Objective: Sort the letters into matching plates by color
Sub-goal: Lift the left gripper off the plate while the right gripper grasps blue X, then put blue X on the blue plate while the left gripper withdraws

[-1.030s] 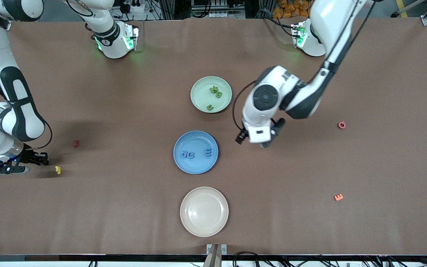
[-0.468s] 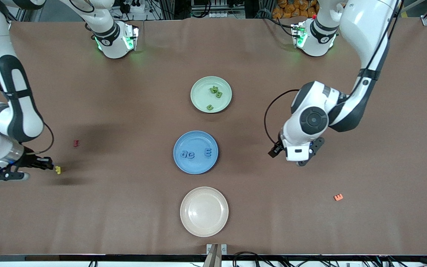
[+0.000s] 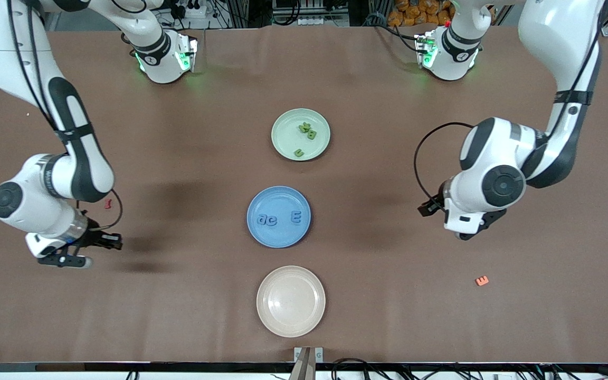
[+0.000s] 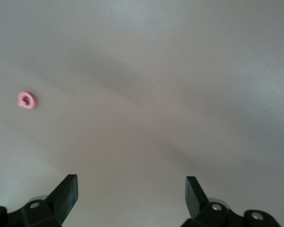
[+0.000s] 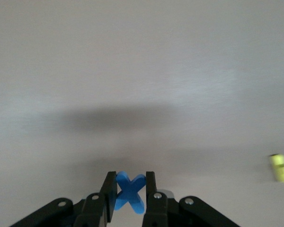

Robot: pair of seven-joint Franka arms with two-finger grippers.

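Observation:
My right gripper (image 3: pixel 113 243) hangs over the table toward the right arm's end. In the right wrist view it (image 5: pixel 131 183) is shut on a blue X letter (image 5: pixel 130 193). A yellow letter (image 5: pixel 282 170) lies off to one side. My left gripper (image 3: pixel 466 230) is over bare table toward the left arm's end, open and empty (image 4: pixel 132 183). A pink ring-shaped letter (image 4: pixel 26 100) lies ahead of it. The pale green plate (image 3: pixel 285 138) holds three green letters (image 3: pixel 304 127). The blue plate (image 3: pixel 277 198) holds blue letters (image 3: pixel 268 219). The beige plate (image 3: pixel 291 301) is empty.
An orange E (image 3: pixel 482 281) lies nearer the front camera than my left gripper. A small red letter (image 3: pixel 107 203) peeks out beside the right arm's wrist. In the front view the arms hide the yellow and pink letters. The three plates stand in a row down the table's middle.
The left arm has swung from beside the blue plate toward its own end of the table and now covers the pink letter. The right arm has shifted toward the middle, covering the yellow letter.

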